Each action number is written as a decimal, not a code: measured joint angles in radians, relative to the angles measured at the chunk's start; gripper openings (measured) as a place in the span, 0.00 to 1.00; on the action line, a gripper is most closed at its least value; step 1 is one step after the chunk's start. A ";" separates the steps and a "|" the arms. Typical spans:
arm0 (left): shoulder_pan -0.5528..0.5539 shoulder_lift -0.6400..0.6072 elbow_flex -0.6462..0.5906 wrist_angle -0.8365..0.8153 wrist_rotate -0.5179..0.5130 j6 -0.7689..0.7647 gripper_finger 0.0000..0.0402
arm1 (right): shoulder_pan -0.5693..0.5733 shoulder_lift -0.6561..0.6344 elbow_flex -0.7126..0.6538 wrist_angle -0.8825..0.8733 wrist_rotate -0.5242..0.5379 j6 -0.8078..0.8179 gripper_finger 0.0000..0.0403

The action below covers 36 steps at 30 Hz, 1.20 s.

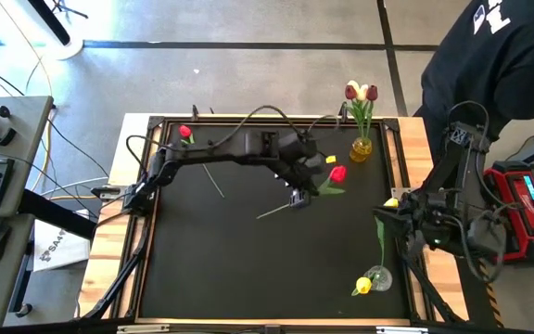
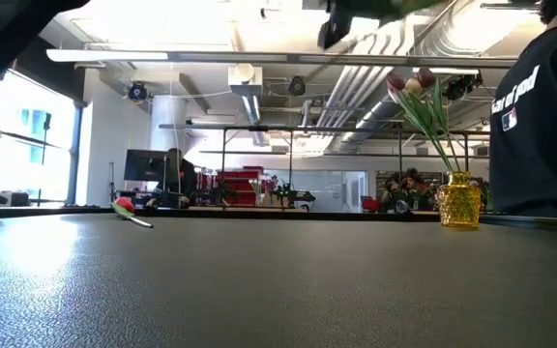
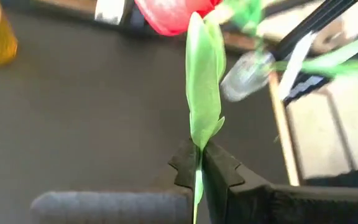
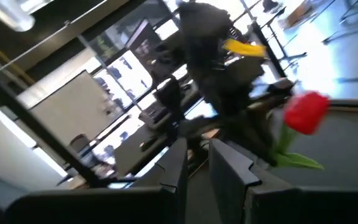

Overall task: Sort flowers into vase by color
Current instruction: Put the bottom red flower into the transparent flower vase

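My left gripper (image 1: 302, 193) is over the mat's middle, shut on a red tulip (image 1: 337, 173) that is lifted off the mat. A gold vase (image 1: 361, 148) at the far right edge holds two dark red tulips and a cream one (image 1: 361, 92). A clear vase (image 1: 376, 277) near the right front corner holds a yellow tulip (image 1: 363, 287). Another red tulip (image 1: 185, 133) lies flat at the far left. My right gripper (image 1: 384, 219) hovers at the mat's right edge, just above the clear vase's stem, fingers a little apart with nothing between them (image 4: 197, 163). My left gripper pinches the red tulip between its two fingers at the stem where a long green leaf starts (image 3: 197, 152), below the head (image 3: 173, 15). The fingers lie across the stem. The tulip is lifted clear, head toward the right edge, stem end (image 1: 262, 216) trailing left.
A person in a dark shirt (image 1: 489, 56) stands at the far right corner. A small yellow shape (image 1: 330, 160) sits beside my left wrist; what it is cannot be told. Another yellow head (image 1: 390, 202) shows by my right gripper. The mat's wooden frame (image 1: 248, 119) bounds the work area.
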 joint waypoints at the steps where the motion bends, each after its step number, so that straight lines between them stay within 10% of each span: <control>1: 0.002 -0.011 0.000 0.027 0.012 0.000 0.00 | -0.020 0.000 0.000 -0.013 -0.001 0.005 0.13; 15: -0.046 -0.044 0.007 0.372 0.239 0.016 0.00 | -0.238 0.006 0.000 -0.077 -0.145 -0.055 0.48; 22: -0.057 -0.044 0.007 0.428 0.236 0.017 0.00 | -0.328 0.006 0.000 -0.098 -0.463 -0.088 0.61; 29: -0.056 -0.043 0.007 0.423 0.231 0.005 0.00 | -0.395 0.007 0.000 -0.102 -0.465 -0.093 0.51; 36: -0.056 -0.042 0.007 0.374 0.182 -0.018 0.00 | -0.401 0.006 0.000 -0.099 -0.469 -0.088 0.19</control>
